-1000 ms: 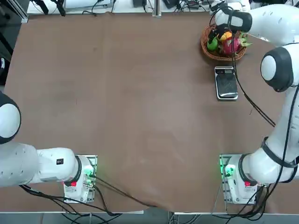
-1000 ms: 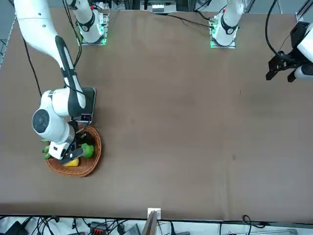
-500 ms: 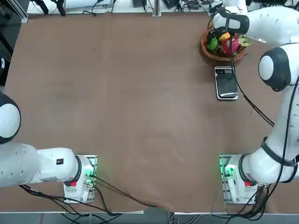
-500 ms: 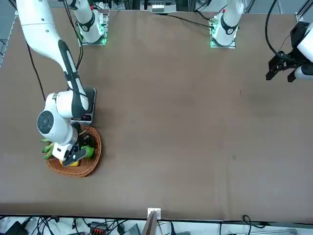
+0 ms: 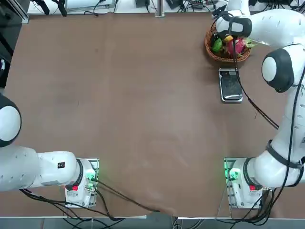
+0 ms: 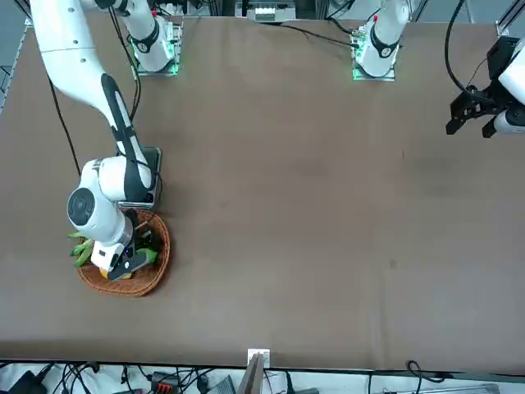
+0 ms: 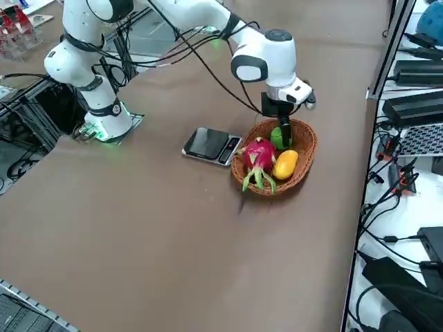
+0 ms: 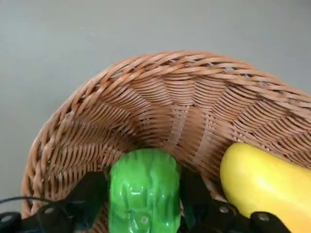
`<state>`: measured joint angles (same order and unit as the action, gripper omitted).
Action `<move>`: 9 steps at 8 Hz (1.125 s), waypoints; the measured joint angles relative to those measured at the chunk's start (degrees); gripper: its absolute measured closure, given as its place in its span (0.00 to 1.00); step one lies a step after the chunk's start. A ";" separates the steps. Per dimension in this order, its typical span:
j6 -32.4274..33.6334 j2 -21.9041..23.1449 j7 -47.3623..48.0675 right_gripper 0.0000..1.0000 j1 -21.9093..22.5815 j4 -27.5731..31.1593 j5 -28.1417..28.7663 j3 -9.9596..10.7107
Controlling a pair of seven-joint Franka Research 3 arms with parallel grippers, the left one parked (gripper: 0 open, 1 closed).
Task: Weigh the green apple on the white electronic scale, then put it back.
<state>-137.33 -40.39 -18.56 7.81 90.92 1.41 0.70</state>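
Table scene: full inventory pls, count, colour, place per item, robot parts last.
green apple: 1, bright green, in the basket, between the hand's fingers
yellow-orange fruit: 1, in the basket beside the apple
dragon fruit: 1, pink with green tips, in the basket on its scale side
wicker basket: 1, brown, far right corner of the table
white electronic scale: 1, dark plate with silver-white rim, on the table just robot-side of the basket, nothing on it
table: 1, brown
right hand: 1, dark fingers, lowered into the basket, fingers either side of the apple
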 joint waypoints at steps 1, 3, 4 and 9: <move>-0.02 -0.11 -0.02 0.11 0.00 0.00 0.00 0.00; -0.04 -0.08 -1.27 0.30 -0.05 -0.19 -0.01 0.01; 0.48 0.14 -1.77 0.30 -0.08 -0.36 0.00 0.02; 15.19 12.27 -0.55 0.34 -0.03 1.26 0.16 0.00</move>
<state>-122.14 -28.12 -19.11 7.79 92.17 1.57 0.71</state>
